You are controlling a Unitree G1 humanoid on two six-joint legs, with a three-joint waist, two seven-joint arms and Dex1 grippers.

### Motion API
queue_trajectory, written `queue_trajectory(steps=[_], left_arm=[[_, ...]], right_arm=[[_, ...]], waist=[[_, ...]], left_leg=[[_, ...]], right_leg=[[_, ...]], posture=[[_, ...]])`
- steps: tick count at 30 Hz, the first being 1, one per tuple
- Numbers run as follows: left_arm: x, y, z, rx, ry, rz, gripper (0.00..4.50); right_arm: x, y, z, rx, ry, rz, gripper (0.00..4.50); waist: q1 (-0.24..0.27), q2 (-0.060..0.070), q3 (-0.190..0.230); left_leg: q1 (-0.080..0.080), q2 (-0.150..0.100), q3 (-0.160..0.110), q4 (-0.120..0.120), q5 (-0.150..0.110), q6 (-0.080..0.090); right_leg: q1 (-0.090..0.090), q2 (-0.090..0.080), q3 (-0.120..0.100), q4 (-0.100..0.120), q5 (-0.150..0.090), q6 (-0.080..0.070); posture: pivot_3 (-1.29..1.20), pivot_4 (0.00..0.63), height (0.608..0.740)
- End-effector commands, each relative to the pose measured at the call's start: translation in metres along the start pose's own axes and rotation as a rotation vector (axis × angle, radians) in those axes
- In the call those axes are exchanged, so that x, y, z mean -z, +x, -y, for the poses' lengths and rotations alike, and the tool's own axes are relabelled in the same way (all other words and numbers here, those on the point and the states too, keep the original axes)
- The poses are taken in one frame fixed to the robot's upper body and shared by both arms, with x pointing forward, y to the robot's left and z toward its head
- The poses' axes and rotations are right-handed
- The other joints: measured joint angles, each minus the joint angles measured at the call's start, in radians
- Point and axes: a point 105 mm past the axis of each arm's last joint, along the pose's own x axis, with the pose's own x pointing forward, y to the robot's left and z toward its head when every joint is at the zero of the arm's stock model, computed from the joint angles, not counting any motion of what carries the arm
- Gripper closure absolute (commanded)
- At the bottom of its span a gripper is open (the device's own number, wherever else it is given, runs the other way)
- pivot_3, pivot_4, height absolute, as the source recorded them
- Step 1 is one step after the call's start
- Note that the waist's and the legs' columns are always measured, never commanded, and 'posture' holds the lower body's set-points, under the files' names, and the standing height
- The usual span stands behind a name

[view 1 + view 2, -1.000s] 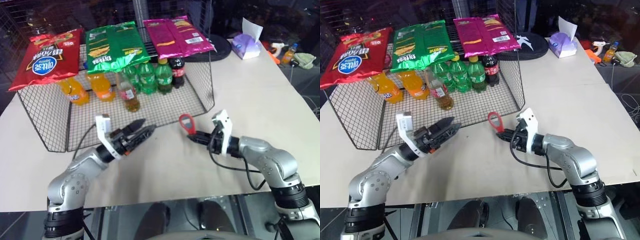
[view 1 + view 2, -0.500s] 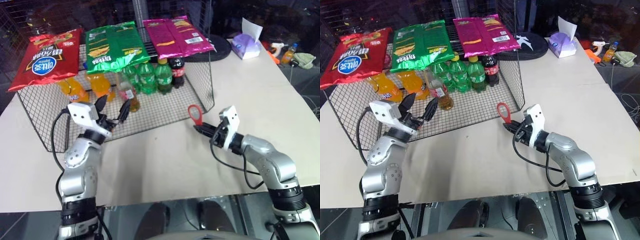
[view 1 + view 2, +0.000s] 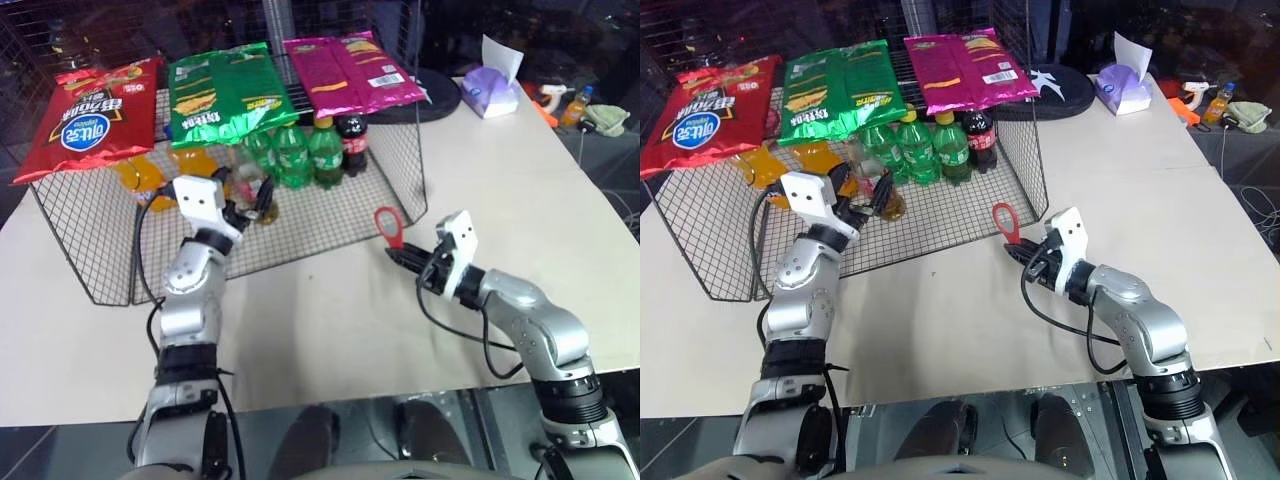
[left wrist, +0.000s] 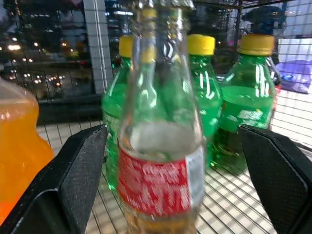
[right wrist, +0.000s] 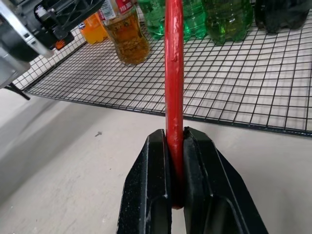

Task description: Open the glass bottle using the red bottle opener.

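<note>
Reach-for-bottle step — left gripper [image 4: 161, 195] spread wide around the glass bottle [image 4: 161, 146], unclosed; right gripper [image 5: 174, 146] clamps the red bottle opener [image 5: 174, 68] — next: close, steady.

Silver arms, white wrist cameras, black cables, 2 black-fingered grippers.

In the left wrist view the glass bottle's [image 4: 161, 146] cap and base are cut off. The red bottle opener's [image 5: 174, 73] ring head runs off the picture. Chip bags [image 3: 222, 92] hide the orange bottles' [image 3: 140, 172] tops.
</note>
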Motion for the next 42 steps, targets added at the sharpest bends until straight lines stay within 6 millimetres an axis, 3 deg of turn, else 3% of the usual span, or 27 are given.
queue_trajectory(steps=[1, 11, 14, 16, 25, 31, 39, 42], left_arm=[[-0.002, 0.008, -0.002, 0.003, 0.027, 0.018, 0.12], [0.011, 0.027, -0.002, -0.002, 0.041, -0.014, 0.12], [0.013, 0.03, -0.003, -0.005, 0.036, -0.017, 0.97], [0.016, 0.031, -0.003, -0.006, 0.035, -0.027, 1.8], [0.021, 0.029, 0.011, 0.07, 0.013, -0.035, 1.77], [0.015, 0.014, 0.029, 0.182, 0.03, -0.028, 1.77], [-0.024, -0.023, 0.07, 0.421, -0.043, 0.032, 1.77], [-0.026, -0.042, 0.087, 0.522, -0.073, -0.007, 1.77]], right_arm=[[-0.016, -0.004, -0.003, 0.008, -0.042, 0.061, 4.5], [-0.014, -0.002, -0.003, 0.017, -0.046, 0.061, 4.5], [-0.013, -0.002, -0.004, 0.017, -0.045, 0.062, 4.5], [-0.013, -0.001, -0.005, 0.015, -0.046, 0.062, 4.5], [-0.014, 0.001, -0.004, 0.01, -0.054, 0.062, 4.5], [-0.016, 0.0, -0.003, 0.008, -0.064, 0.063, 4.5], [-0.027, -0.002, 0.002, 0.013, -0.077, 0.094, 4.5], [-0.033, -0.004, 0.008, 0.031, -0.092, 0.114, 4.5]], waist=[[0.0, 0.0, 0.0], [-0.001, 0.0, 0.0], [-0.002, 0.0, 0.0], [-0.002, 0.0, 0.0], [-0.001, 0.0, 0.0], [0.001, 0.0, 0.0], [-0.002, 0.0, 0.0], [-0.005, 0.0, 0.0]], left_leg=[[0.0, 0.0, 0.0, 0.0, 0.0, 0.0], [0.0, -0.001, -0.001, 0.001, 0.0, 0.0], [-0.001, -0.001, -0.001, 0.001, 0.0, 0.0], [0.0, -0.001, -0.001, 0.001, 0.0, 0.0], [-0.001, -0.001, -0.001, 0.005, 0.0, 0.0], [-0.001, -0.001, -0.002, 0.006, 0.0, 0.0], [-0.006, -0.001, -0.004, 0.009, 0.0, 0.0], [-0.008, 0.0, -0.004, 0.01, 0.0, 0.0]], right_leg=[[0.0, 0.0, 0.0, 0.0, 0.0, 0.0], [0.0, 0.0, -0.001, 0.0, 0.0, 0.0], [0.0, 0.0, -0.001, 0.0, 0.0, 0.0], [0.0, 0.0, -0.001, 0.001, 0.0, 0.0], [0.0, 0.0, -0.001, 0.004, 0.0, 0.0], [0.0, -0.001, -0.001, 0.004, 0.0, 0.0], [-0.003, -0.001, -0.003, 0.005, 0.0, 0.0], [-0.003, 0.0, -0.003, 0.005, 0.0, 0.0]], posture=[[0.0, 0.15, 0.74], [0.0, 0.15, 0.74], [0.0, 0.15, 0.74], [0.0, 0.15, 0.74], [0.0, 0.15, 0.74], [0.0, 0.15, 0.74], [0.0, 0.15, 0.74], [0.0, 0.15, 0.74]])
